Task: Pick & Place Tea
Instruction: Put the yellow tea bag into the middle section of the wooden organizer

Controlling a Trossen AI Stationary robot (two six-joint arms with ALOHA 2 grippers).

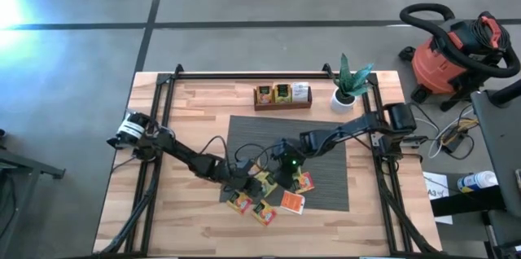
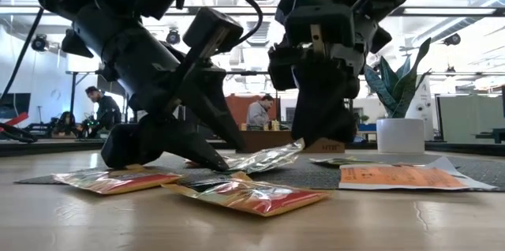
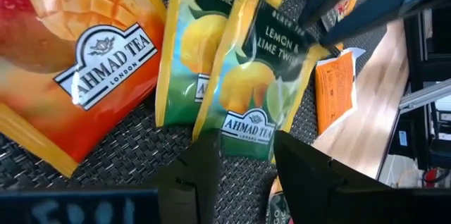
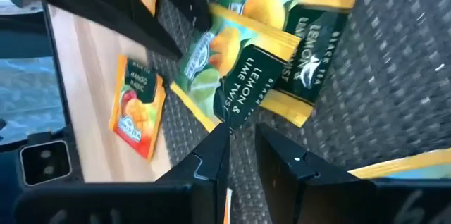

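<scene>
Several tea sachets lie in a loose pile at the near edge of the grey mat and on the wood in front of it: orange ones and yellow-green lemon ones. One lemon sachet sits tilted, one end raised. My right gripper is shut on its raised end. My left gripper is open and rolled on its side, with the sachet's low edge between its fingers. My right gripper has the lemon sachet by a corner, pinched at the fingertips, slanting down from the far right. That corner is raised; the opposite edge rests low on the pile. My left gripper's fingers stand on either side of that low edge; whether they touch it I cannot tell.
A dark wooden tray with sachets in it stands at the far middle of the table, a white potted plant to its right. An orange sachet lies flat on the mat's right. Bare wood lies along the near edge.
</scene>
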